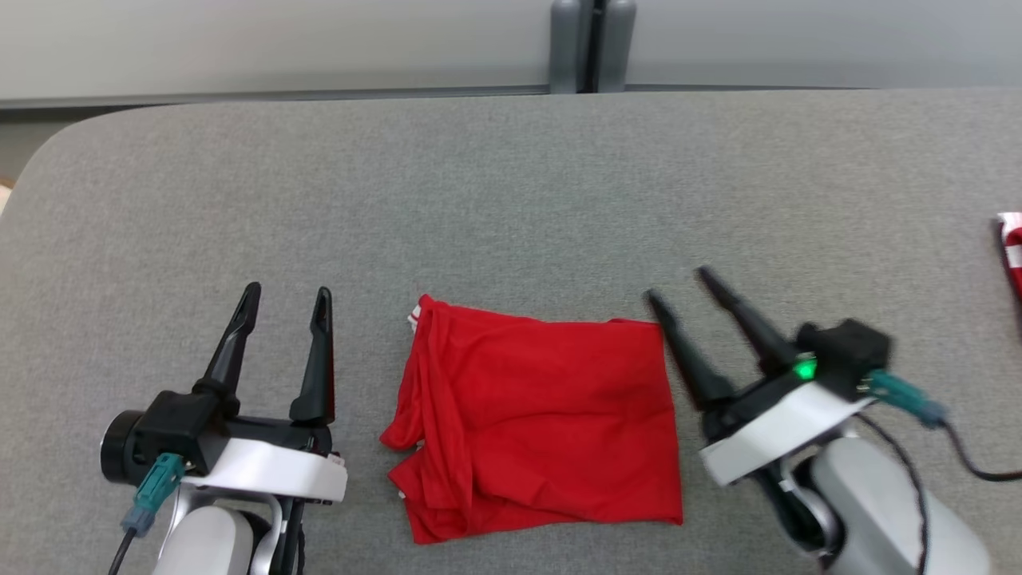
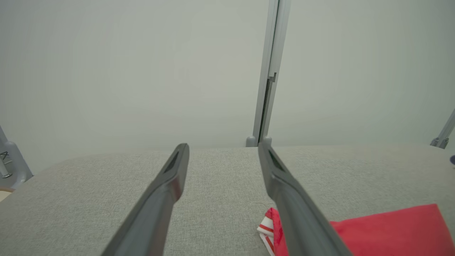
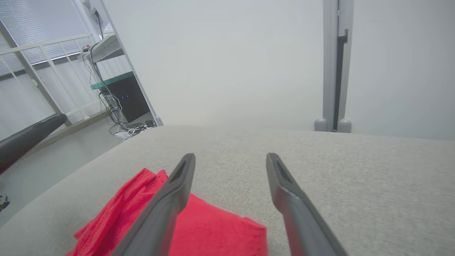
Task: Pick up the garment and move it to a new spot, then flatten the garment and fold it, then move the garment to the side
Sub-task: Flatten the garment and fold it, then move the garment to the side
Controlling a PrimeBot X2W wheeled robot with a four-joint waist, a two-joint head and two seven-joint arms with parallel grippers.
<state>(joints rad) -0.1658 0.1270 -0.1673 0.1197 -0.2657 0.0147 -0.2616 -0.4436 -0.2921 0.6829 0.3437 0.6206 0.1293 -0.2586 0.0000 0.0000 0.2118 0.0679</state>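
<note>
The red garment (image 1: 543, 423) lies folded into a rough rectangle on the grey table (image 1: 511, 184), near the front edge, with bunched layers along its left side and a white-and-red striped trim at the top left corner. My left gripper (image 1: 287, 291) stands open to the garment's left, clear of it; the left wrist view has its fingers (image 2: 223, 145) apart over bare table, the garment (image 2: 384, 227) at lower right. My right gripper (image 1: 679, 284) is open just off the garment's top right corner, fingers tilted left. In the right wrist view its fingers (image 3: 231, 156) are spread above the garment's edge (image 3: 213, 227), empty.
A red-and-white striped item (image 1: 1010, 247) lies at the table's right edge. A grey post (image 1: 592, 44) stands behind the table at the wall. Past the table's left end are a railing, cables and a dark box (image 3: 128, 99).
</note>
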